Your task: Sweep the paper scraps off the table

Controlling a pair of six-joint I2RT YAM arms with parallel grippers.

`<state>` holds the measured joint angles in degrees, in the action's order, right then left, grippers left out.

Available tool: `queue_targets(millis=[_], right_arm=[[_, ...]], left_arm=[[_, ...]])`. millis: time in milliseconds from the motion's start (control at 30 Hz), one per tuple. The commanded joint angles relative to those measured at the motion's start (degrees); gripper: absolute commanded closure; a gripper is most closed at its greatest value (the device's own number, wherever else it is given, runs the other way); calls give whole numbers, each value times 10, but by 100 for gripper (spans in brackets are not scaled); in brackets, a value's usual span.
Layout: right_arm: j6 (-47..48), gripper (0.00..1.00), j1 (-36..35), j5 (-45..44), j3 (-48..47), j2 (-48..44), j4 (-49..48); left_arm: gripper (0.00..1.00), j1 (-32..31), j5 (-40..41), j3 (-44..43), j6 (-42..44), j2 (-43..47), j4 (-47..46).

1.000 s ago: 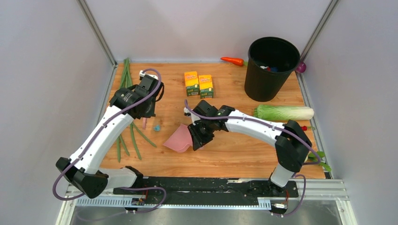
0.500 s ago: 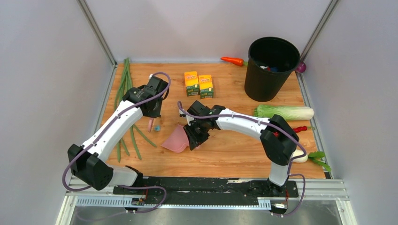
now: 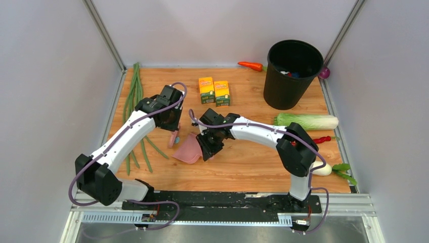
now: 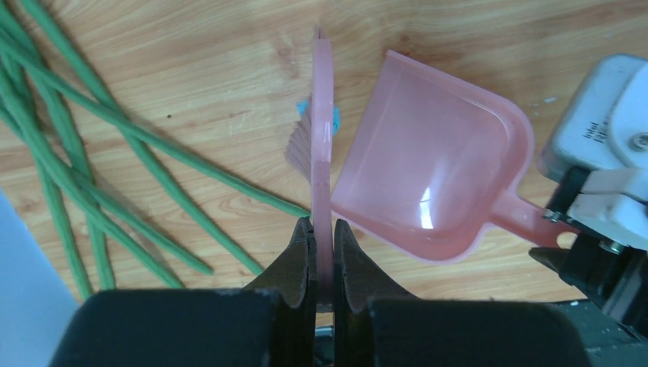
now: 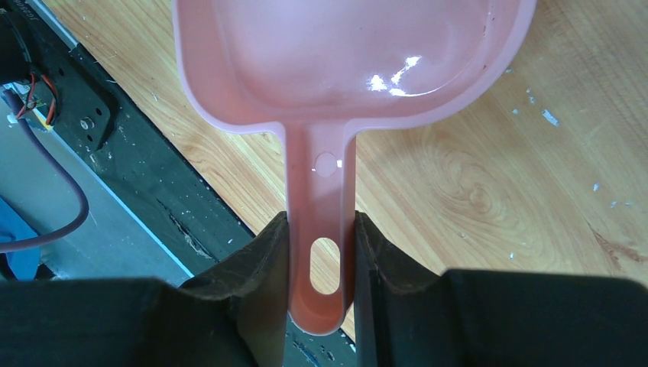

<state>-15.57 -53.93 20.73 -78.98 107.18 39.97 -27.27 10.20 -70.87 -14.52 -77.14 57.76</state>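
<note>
A small light-blue paper scrap (image 4: 336, 117) peeks out from both sides of a pink brush (image 4: 322, 153), right at the mouth of a pink dustpan (image 4: 428, 168). My left gripper (image 4: 322, 223) is shut on the brush's thin handle, with the bristles down on the table (image 3: 253, 162). My right gripper (image 5: 321, 218) is shut on the dustpan's handle (image 5: 325, 199). The pan (image 5: 351, 53) lies low and holds nothing. In the top view the brush (image 3: 174, 137) meets the dustpan (image 3: 188, 151) left of centre, and the scrap is visible there.
Long green beans (image 3: 134, 91) lie along the left edge, close to the brush. Two yellow-orange boxes (image 3: 213, 91) stand behind the pan. A black bin (image 3: 292, 76), a carrot (image 3: 251, 66) and a cabbage (image 3: 306, 121) are at the back right.
The left arm has carried the brush right and forward to the dustpan's mouth, taking the blue scrap along. The right arm has shifted the dustpan slightly left.
</note>
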Motion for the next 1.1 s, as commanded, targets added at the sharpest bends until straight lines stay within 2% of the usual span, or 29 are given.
queue_targets(millis=[0, 200, 400, 867, 1067], right_arm=[[18, 100, 1, -17, -12, 4, -14], [25, 100, 0, -26, 1, -6, -14], [27, 100, 0, -32, 8, -9, -14], [27, 100, 0, -51, 5, -21, -18], [28, 100, 0, -61, 8, -29, -26]], left_arm=[[100, 2, -81, 6, 4, 19, -21], [100, 2, -190, 7, -4, 52, -2], [100, 1, -217, 16, -35, 96, 8], [100, 1, -196, -16, -67, 124, 39], [100, 1, -171, -69, -73, 123, 69]])
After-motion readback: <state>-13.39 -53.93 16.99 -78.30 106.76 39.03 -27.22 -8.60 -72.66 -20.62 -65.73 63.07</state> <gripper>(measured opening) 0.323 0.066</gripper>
